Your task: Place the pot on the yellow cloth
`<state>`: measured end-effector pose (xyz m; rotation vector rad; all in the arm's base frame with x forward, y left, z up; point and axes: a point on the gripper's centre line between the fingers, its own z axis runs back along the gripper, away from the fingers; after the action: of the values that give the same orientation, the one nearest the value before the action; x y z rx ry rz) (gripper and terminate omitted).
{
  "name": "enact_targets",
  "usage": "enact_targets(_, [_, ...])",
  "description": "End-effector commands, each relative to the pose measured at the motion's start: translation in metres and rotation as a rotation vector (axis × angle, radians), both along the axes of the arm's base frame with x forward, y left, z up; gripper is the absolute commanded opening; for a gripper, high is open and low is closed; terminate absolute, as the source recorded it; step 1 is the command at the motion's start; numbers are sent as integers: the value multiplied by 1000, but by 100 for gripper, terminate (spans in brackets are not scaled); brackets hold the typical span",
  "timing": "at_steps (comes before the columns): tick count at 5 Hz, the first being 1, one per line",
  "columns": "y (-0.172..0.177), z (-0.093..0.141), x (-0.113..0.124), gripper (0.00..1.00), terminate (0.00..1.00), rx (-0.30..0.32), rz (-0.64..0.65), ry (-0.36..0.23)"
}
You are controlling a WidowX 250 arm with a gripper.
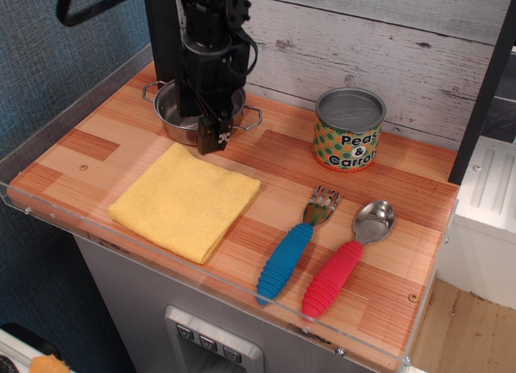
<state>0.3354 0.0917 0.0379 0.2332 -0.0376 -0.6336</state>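
Observation:
The pot (167, 113) is a shiny steel pot with wire loop handles. It stands at the back left of the wooden table, largely hidden behind my arm. My gripper (201, 125) hangs over the pot's front rim with its jaws apart. One dark finger (212, 136) is in front of the rim and the other is toward the pot's inside. Whether it touches the rim I cannot tell. The yellow cloth (185, 200) lies flat just in front of the pot, with nothing on it.
A "Peas & Carrots" can (348, 130) stands at the back right. A blue-handled fork (294, 248) and a red-handled spoon (347, 260) lie at the front right. A clear raised lip (201, 280) runs along the table's front edge. A dark post (165, 31) stands behind the pot.

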Motion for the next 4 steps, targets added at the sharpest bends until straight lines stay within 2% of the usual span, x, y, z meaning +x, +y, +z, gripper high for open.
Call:
enact_targets(1, [14,1,20,100,0,-29,-35,-91])
enact_targets(2, [17,-4,24,100,0,-78,-18,-72])
enact_targets(3, [19,-9,26,100,0,-101,-16,-58])
enact_targets(4, [20,-10,27,0,0,-92,-29,-51])
